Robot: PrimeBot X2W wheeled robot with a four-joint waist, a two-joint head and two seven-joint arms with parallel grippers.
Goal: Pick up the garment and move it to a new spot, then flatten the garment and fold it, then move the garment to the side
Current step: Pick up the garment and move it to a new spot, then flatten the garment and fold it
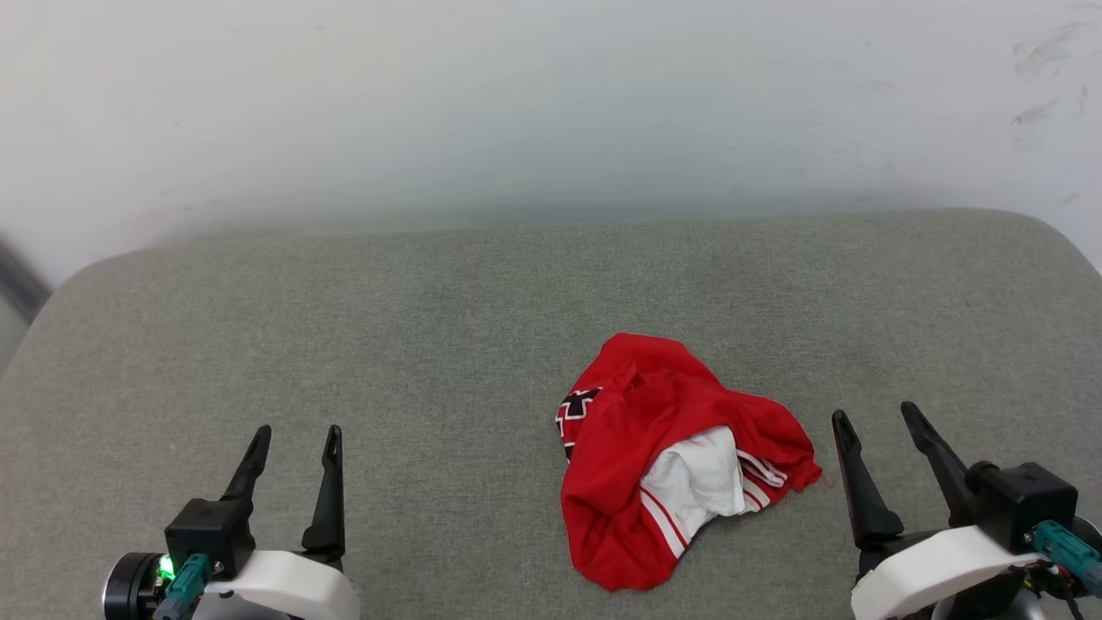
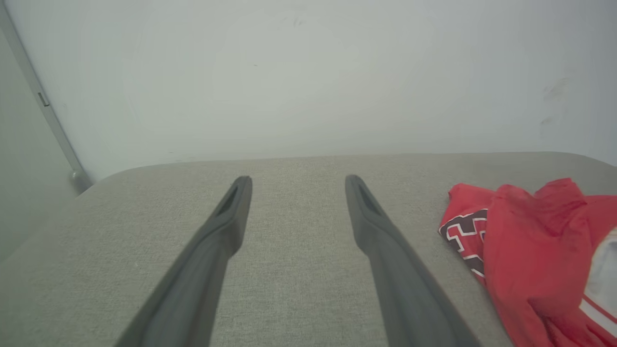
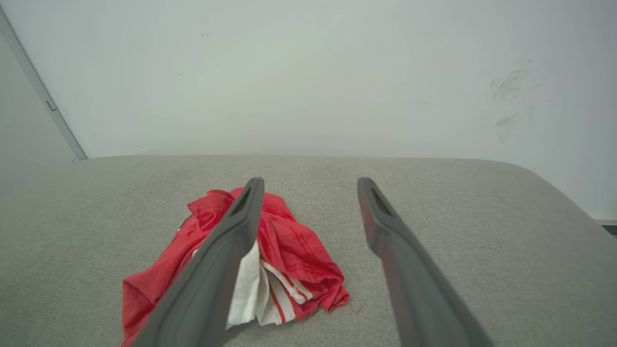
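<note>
The garment (image 1: 671, 456) lies crumpled in a heap on the grey cushioned surface (image 1: 430, 344), right of centre: red fabric, a white sleeve with red-white striped trim, a patch of black and white lettering at its left. My left gripper (image 1: 294, 435) rests open at the lower left, well away from the heap, nothing between its fingers. My right gripper (image 1: 876, 413) stands open just right of the garment, not touching it. The left wrist view has the garment (image 2: 530, 250) at its right edge beyond the open gripper (image 2: 296, 180). In the right wrist view the garment (image 3: 294, 250) lies partly behind the left finger of the open gripper (image 3: 311, 182).
A pale wall (image 1: 551, 103) rises directly behind the cushioned surface. The surface has rounded corners at the far left (image 1: 77, 275) and far right (image 1: 1050, 228). A grey vertical strip (image 2: 43, 101) runs down the wall at the left.
</note>
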